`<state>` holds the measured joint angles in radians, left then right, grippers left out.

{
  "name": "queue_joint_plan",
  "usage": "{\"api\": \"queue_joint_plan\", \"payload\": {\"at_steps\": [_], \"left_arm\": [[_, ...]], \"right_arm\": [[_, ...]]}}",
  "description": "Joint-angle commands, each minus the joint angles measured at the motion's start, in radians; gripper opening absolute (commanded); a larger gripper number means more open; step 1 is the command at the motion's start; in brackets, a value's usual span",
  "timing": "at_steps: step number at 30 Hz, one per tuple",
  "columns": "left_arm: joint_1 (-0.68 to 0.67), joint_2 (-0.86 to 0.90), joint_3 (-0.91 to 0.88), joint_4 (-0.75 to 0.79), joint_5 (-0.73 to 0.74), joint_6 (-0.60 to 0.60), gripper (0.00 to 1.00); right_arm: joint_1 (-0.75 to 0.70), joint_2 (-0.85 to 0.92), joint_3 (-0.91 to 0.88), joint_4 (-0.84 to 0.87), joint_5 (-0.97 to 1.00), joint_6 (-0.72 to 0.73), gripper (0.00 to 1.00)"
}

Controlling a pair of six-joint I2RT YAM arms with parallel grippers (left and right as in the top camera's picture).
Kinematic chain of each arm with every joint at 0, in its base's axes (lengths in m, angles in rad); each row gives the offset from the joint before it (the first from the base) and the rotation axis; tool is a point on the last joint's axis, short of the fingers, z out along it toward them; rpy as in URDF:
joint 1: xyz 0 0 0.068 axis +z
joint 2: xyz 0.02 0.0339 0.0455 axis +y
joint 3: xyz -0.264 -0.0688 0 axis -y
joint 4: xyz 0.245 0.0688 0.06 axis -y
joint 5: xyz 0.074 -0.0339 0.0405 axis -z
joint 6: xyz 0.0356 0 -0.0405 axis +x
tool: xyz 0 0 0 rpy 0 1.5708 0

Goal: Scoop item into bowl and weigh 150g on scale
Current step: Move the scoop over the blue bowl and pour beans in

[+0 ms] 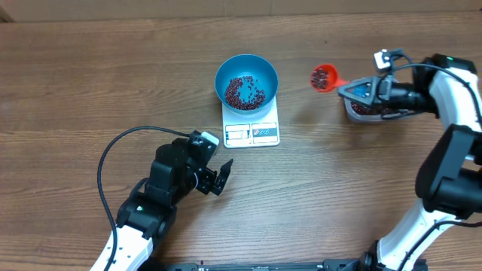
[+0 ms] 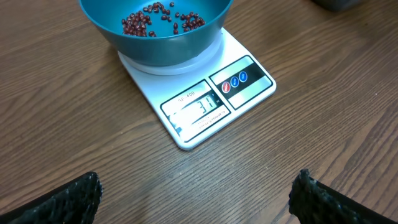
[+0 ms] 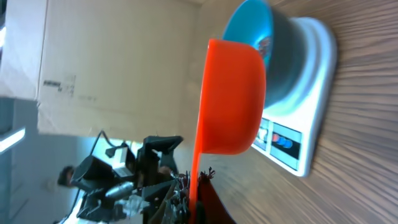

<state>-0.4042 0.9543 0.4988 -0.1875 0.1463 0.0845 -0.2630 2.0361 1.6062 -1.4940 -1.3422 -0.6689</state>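
Note:
The blue bowl [image 1: 256,69] stands on the white scale [image 1: 251,134] and holds a thin layer of red-brown beans [image 1: 245,92]. My right gripper [image 1: 348,89] is shut on the handle of an orange scoop [image 1: 325,77], which carries beans in the air to the right of the bowl. In the right wrist view the scoop [image 3: 233,93] hangs in front of the bowl [image 3: 283,68] and scale [image 3: 311,93]. Open and empty, my left gripper [image 1: 218,177] rests below the scale. The left wrist view shows bowl [image 2: 161,50], beans [image 2: 155,18] and scale [image 2: 199,109] ahead of my gripper [image 2: 196,199].
A clear tub [image 1: 367,111] of beans sits under the right gripper at the right side of the wooden table. The left arm's black cable [image 1: 113,150] loops over the table to the left. Beyond the table, the right wrist view takes in a cardboard box [image 3: 112,62].

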Motion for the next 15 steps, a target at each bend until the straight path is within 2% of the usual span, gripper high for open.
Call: {"api": "queue_joint_plan", "payload": {"at_steps": [1, 7, 10, 15], "left_arm": [[-0.004, 0.001, -0.007, 0.001, 0.011, -0.002, 1.00], [-0.004, 0.001, -0.007, 0.001, 0.011, -0.002, 1.00], [-0.004, 0.001, -0.007, 0.001, 0.011, -0.002, 0.99], [-0.004, 0.001, -0.007, 0.001, 0.011, -0.002, 1.00]], "right_arm": [[0.056, 0.004, 0.050, 0.013, -0.063, 0.007, 0.04], [0.162, 0.004, 0.066, 0.212, -0.040, 0.246, 0.04], [0.217, 0.004, 0.066, 0.350, 0.032, 0.422, 0.04], [0.302, 0.004, 0.096, 0.470, 0.171, 0.597, 0.04]]}}
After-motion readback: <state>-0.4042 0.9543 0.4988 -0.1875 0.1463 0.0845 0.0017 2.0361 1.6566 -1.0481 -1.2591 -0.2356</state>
